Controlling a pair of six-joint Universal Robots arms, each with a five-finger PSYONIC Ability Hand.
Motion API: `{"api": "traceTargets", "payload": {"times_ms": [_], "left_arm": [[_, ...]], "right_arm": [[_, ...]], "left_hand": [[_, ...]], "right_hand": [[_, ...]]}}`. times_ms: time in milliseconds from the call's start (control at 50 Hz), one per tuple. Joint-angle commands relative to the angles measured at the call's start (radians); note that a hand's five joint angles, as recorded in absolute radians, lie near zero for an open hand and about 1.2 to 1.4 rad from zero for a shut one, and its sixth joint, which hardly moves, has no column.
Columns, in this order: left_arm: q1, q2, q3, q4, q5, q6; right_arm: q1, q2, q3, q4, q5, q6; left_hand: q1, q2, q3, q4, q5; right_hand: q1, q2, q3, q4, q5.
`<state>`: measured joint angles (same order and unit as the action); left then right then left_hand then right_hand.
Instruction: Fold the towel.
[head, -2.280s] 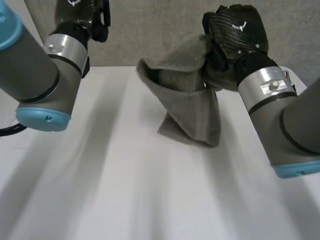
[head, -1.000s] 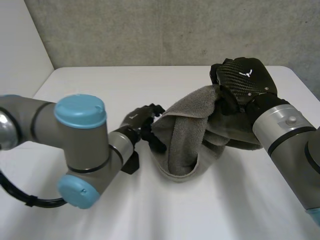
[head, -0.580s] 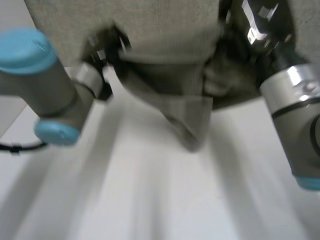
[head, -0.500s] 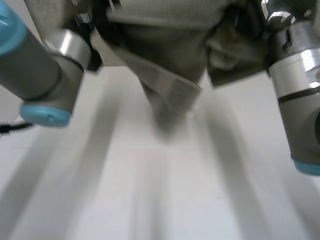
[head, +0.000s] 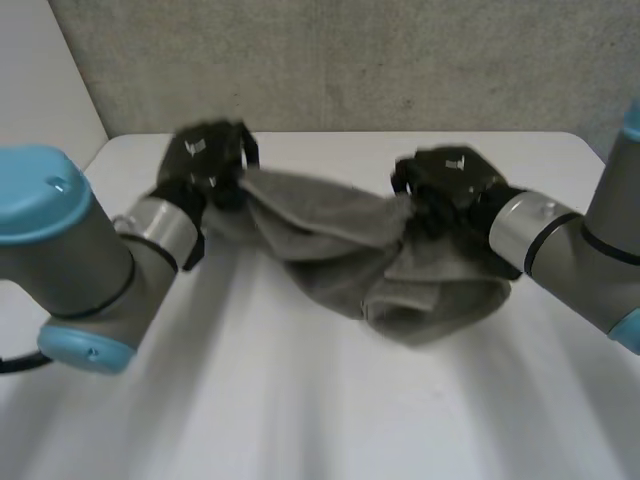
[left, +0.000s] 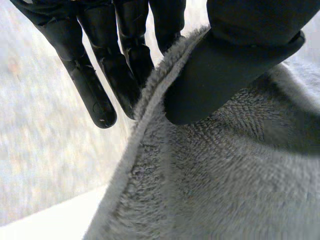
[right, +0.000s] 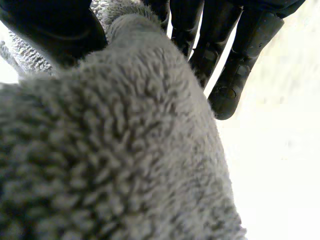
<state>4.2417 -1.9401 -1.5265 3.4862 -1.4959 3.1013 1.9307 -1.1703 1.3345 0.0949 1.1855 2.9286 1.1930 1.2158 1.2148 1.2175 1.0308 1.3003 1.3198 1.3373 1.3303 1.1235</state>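
Note:
A grey towel (head: 345, 250) is strung between my two hands, sagging in the middle with its lower bulk hanging above the white table (head: 300, 400). My left hand (head: 205, 160) grips the towel's left end; in the left wrist view the thumb (left: 235, 65) pinches the towel's edge (left: 150, 95) against the fingers (left: 95, 85). My right hand (head: 450, 185) holds the right end; in the right wrist view the towel (right: 125, 150) is pinched between thumb (right: 55, 35) and fingers (right: 240, 55).
A grey wall (head: 350, 60) runs behind the table's far edge. Both grey arms with light-blue caps reach in from the sides, the left one (head: 60, 260) low over the near left of the table.
My left hand has taken hold of the towel's left end. Both hands lifted the towel high, then came down and apart, stretching it sideways over the table.

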Motion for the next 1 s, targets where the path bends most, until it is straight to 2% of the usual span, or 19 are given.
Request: {"api": "traceTargets", "payload": {"times_ms": [20,200,240,260,300,320,340,440,520,580,680,760,780,880,960,1000], "left_arm": [[-0.055,-0.091,-0.017,-0.093,-0.001,0.079],[-0.134,-0.135,0.011,-0.122,-0.001,0.082],[-0.155,-0.146,0.031,-0.121,-0.006,0.083],[-0.155,-0.146,0.031,-0.121,-0.006,0.083],[-0.172,-0.158,0.072,-0.121,-0.010,0.083],[-0.172,-0.158,0.072,-0.121,-0.010,0.083],[-0.178,-0.166,0.094,-0.121,-0.012,0.083],[-0.181,-0.198,0.161,-0.122,-0.013,0.086],[-0.177,-0.249,0.236,-0.127,-0.015,0.086],[-0.172,-0.264,0.263,-0.128,-0.017,0.086],[-0.155,-0.315,0.350,-0.133,-0.059,0.099],[-0.128,-0.322,0.367,-0.142,-0.076,0.115],[-0.115,-0.324,0.370,-0.142,-0.078,0.122],[-0.109,-0.326,0.378,-0.142,-0.079,0.128],[-0.109,-0.330,0.376,-0.144,-0.079,0.128],[-0.109,-0.336,0.376,-0.144,-0.079,0.128]], "right_arm": [[-0.021,0.093,-0.031,0.135,0.055,-0.149],[-0.027,0.164,-0.052,0.169,0.134,-0.282],[-0.029,0.164,-0.060,0.161,0.175,-0.313],[-0.029,0.164,-0.060,0.161,0.175,-0.313],[-0.032,0.159,-0.061,0.131,0.213,-0.316],[-0.032,0.159,-0.061,0.131,0.213,-0.316],[-0.032,0.159,-0.057,0.100,0.221,-0.310],[-0.029,0.132,-0.006,0.036,0.229,-0.301],[-0.025,0.013,0.090,0.013,0.220,-0.258],[-0.027,-0.022,0.129,-0.001,0.218,-0.243],[-0.024,-0.165,0.297,-0.076,0.220,-0.187],[-0.022,-0.227,0.379,-0.116,0.220,-0.180],[-0.021,-0.250,0.417,-0.132,0.218,-0.180],[-0.009,-0.302,0.512,-0.149,0.207,-0.198],[-0.001,-0.304,0.555,-0.155,0.175,-0.223],[-0.001,-0.295,0.587,-0.156,0.160,-0.284]], "left_hand": [[0.203,0.180,0.181,0.179,0.191],[0.203,0.180,0.181,0.179,0.191],[0.203,0.180,0.181,0.179,0.191],[0.203,0.180,0.181,0.179,0.191],[0.203,0.180,0.181,0.179,0.191],[0.203,0.180,0.181,0.179,0.191],[0.203,0.180,0.181,0.179,0.191],[0.203,0.180,0.181,0.179,0.191],[0.203,0.180,0.181,0.179,0.191],[0.203,0.180,0.181,0.179,0.191],[0.203,0.180,0.181,0.179,0.191],[0.203,0.180,0.181,0.179,0.191],[0.203,0.180,0.181,0.179,0.191],[0.203,0.180,0.181,0.179,0.191],[0.203,0.180,0.181,0.179,0.191],[0.203,0.180,0.181,0.179,0.191]], "right_hand": [[0.096,0.076,0.059,0.066,0.098],[0.073,0.054,0.037,0.044,0.076],[-0.166,-0.185,-0.203,-0.196,-0.163],[-0.167,-0.187,-0.204,-0.197,-0.165],[-0.839,-0.858,-0.876,-0.869,-0.836],[-0.842,-0.862,-0.879,-0.872,-0.840],[-1.122,-1.141,-1.159,-1.151,-1.119],[-1.126,-1.145,-1.163,-1.156,-1.124],[-1.126,-1.145,-1.163,-1.156,-1.124],[-1.126,-1.145,-1.163,-1.156,-1.124],[-1.126,-1.145,-1.163,-1.156,-1.124],[-1.116,-1.135,-1.153,-1.145,-1.113],[-1.037,-1.057,-1.074,-1.067,-1.035],[-0.925,-0.944,-0.962,-0.955,-0.923],[-0.851,-0.871,-0.888,-0.881,-0.849],[-0.802,-0.821,-0.839,-0.832,-0.799]]}}
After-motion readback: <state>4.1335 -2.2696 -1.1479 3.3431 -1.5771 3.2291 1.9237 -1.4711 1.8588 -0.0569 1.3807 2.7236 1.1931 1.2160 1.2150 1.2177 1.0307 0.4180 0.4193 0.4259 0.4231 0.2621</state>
